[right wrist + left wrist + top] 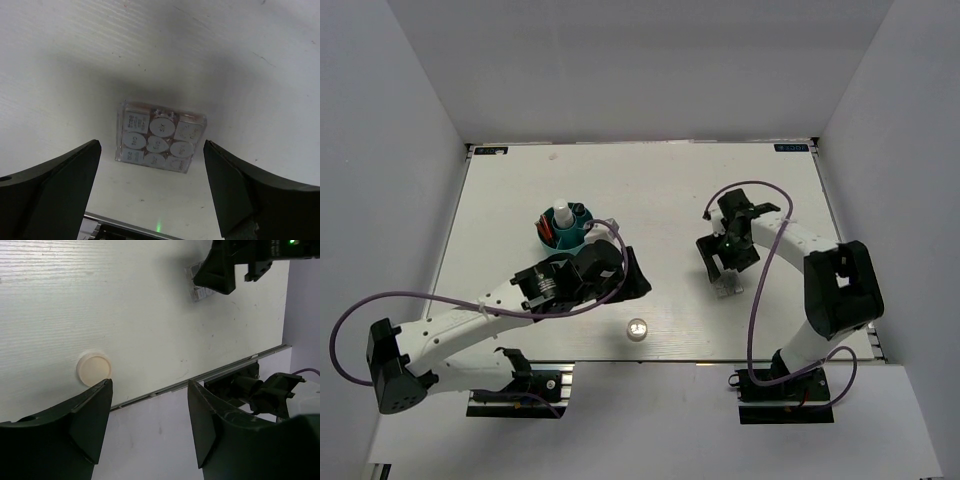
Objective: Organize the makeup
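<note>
Right claw (728, 264) spread wide, empty, over the palette (159, 143). Palette lies flat on the counter (520, 180); it's square, so no long axis, edges slightly skewed to the fingers' line. Left claw (150, 386) spread, empty. Round jar (93, 369) sits upright just beside it, near the counter's front edge.

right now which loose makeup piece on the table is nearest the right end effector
The square palette, lying flat directly below the open right end effector. The small round jar sits near the left end effector instead.
</note>
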`<state>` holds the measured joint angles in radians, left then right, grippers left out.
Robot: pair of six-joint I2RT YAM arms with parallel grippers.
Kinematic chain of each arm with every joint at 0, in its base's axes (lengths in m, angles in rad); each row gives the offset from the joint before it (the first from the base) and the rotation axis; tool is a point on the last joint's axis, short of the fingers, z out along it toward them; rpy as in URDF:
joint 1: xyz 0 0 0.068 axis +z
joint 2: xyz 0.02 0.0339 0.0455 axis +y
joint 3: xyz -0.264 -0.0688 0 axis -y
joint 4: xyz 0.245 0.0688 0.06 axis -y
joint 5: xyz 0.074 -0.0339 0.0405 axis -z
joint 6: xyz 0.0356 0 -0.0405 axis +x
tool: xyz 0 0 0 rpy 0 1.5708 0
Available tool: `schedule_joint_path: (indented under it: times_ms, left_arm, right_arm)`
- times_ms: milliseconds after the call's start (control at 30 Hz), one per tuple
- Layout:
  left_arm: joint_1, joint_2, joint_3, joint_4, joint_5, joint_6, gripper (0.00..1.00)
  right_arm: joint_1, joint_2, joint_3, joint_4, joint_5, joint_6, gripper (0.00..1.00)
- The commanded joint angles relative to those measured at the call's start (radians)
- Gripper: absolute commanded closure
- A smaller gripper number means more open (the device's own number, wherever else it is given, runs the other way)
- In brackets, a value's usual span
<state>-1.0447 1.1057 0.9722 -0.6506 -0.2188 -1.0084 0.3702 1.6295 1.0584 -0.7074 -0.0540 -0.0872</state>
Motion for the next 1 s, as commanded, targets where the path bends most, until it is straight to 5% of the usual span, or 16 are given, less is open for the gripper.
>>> schedule_joint_path:
  times_ms: [0, 300, 967]
  left_arm:
    - [0.000, -0.053, -0.016, -0.023, -0.037, -0.025, 0.29]
    - [0.000, -0.112, -0.055, -0.035, -0.062, -0.045, 0.28]
    - [0.000, -0.139, -0.055, -0.060, -0.077, -0.042, 0.28]
  right_arm:
    - [0.044, 0.027, 0.035, 0.025, 0.101, 0.040, 0.11]
    - [0.107, 0.095, 0.087, -0.043, 0.224, 0.079, 0.11]
    - [0.101, 0.151, 0.123, -0.073, 0.198, 0.135, 0.11]
